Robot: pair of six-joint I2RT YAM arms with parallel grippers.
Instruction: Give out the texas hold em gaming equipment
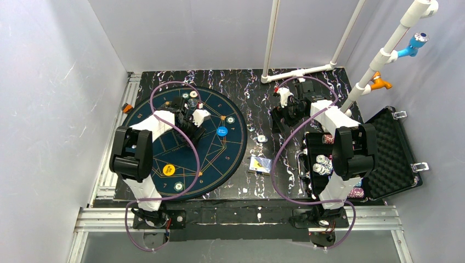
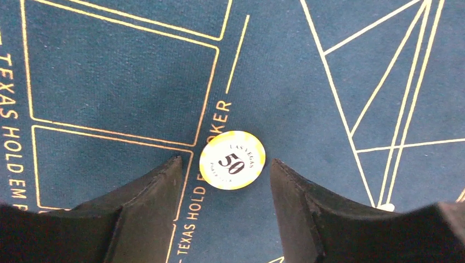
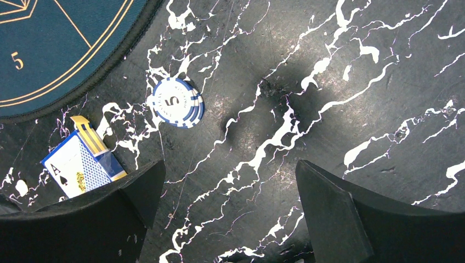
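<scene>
One yellow-and-white chip (image 2: 232, 159) marked 50 lies flat on the mat (image 2: 109, 82), across the gold "Texas Hold Em Poker" lettering, with bare felt on every side of it. It sits between the fingers of the left end effector (image 2: 225, 164), which is spread wider than the chip. Neither finger touches it, and the left end effector grips nothing.

A small stack of blue-and-white chips, the top one marked 5, stands on the dark marbled desk (image 3: 340, 82), just off the mat's rim. One pack of cards (image 3: 82, 161) lies near it, ace of spades showing, partly behind the right end effector's finger in the wrist view.

From overhead I count at least five discs on the mat: one blue disc (image 1: 222, 131), one yellow disc (image 1: 169, 170) and at least three white discs, one of them near the mat's near edge. They lie well apart. More chips (image 1: 323, 164) stand in the open black case (image 1: 389, 148) at the right; how many I cannot tell.

The right end effector (image 3: 230, 170) hangs over bare desk, wide open, holding nothing, with the chip stack off to one side ahead of it.
</scene>
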